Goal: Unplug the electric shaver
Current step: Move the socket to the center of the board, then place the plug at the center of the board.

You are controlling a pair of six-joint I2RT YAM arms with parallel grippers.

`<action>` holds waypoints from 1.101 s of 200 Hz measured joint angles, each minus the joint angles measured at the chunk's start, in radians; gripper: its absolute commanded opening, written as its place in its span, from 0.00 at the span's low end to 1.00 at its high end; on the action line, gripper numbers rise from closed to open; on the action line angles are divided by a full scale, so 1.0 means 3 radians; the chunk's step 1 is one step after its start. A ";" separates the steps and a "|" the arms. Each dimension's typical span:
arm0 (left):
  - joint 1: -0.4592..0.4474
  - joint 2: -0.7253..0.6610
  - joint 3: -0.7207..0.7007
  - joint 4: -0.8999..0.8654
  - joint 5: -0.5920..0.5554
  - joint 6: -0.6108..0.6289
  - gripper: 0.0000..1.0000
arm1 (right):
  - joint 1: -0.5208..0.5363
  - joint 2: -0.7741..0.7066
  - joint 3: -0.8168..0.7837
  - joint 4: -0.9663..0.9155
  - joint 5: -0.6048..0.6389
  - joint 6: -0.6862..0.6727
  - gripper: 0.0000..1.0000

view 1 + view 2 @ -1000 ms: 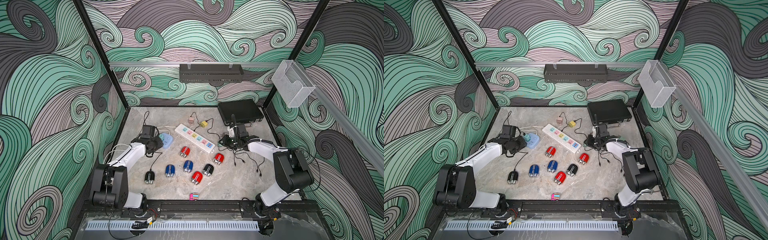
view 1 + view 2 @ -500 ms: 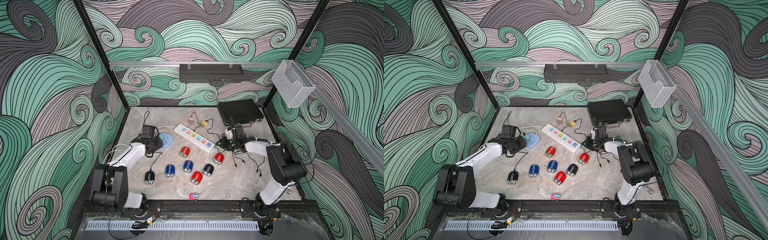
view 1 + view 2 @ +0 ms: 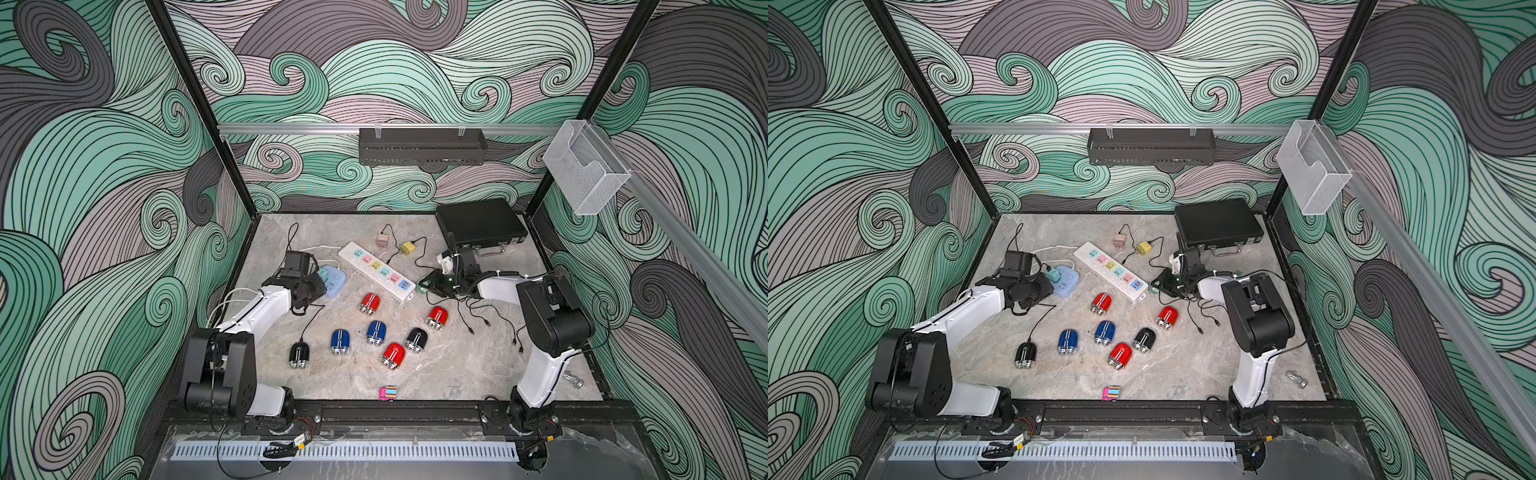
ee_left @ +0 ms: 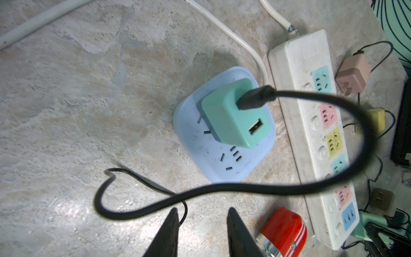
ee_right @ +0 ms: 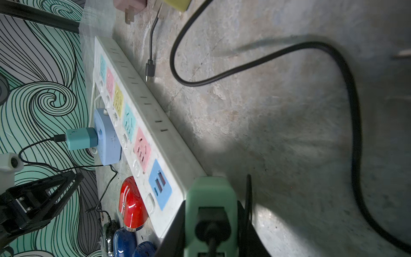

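A black electric shaver (image 3: 299,355) lies at the front left, and its thin black cable (image 3: 309,322) runs back past my left gripper (image 4: 202,210). The cable ends in a teal adapter (image 4: 235,115) plugged into a blue socket cube (image 4: 224,164). My left gripper hangs just short of the cube, jaws a little apart, nothing between them. My right gripper (image 5: 211,211) is shut on a light green adapter (image 5: 210,195) at the near end of the white power strip (image 3: 376,270), a black cable trailing from it.
Several loose shavers, such as a red one (image 3: 370,302), a blue one (image 3: 376,331) and a black one (image 3: 415,338), lie mid-table. Pink (image 3: 382,240) and yellow (image 3: 407,248) adapters sit behind the strip. A black case (image 3: 482,222) stands back right; loose cables (image 3: 490,324) sprawl nearby.
My right arm has swung left, carrying the light green adapter up to the end of the white strip. The left arm has not moved.
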 measured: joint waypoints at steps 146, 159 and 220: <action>0.0000 -0.0001 0.0000 -0.0001 -0.0010 0.0004 0.37 | -0.0161 -0.0492 -0.0173 -0.0403 0.0013 -0.0165 0.53; -0.0001 -0.0001 0.0000 -0.0001 -0.0009 0.0003 0.37 | -0.0179 -0.0607 -0.0154 -0.0553 0.0085 -0.0219 0.53; -0.0088 -0.0083 0.0001 -0.0045 -0.0010 0.0025 0.37 | -0.0258 -0.1001 -0.0127 -0.1081 0.0398 -0.0402 0.55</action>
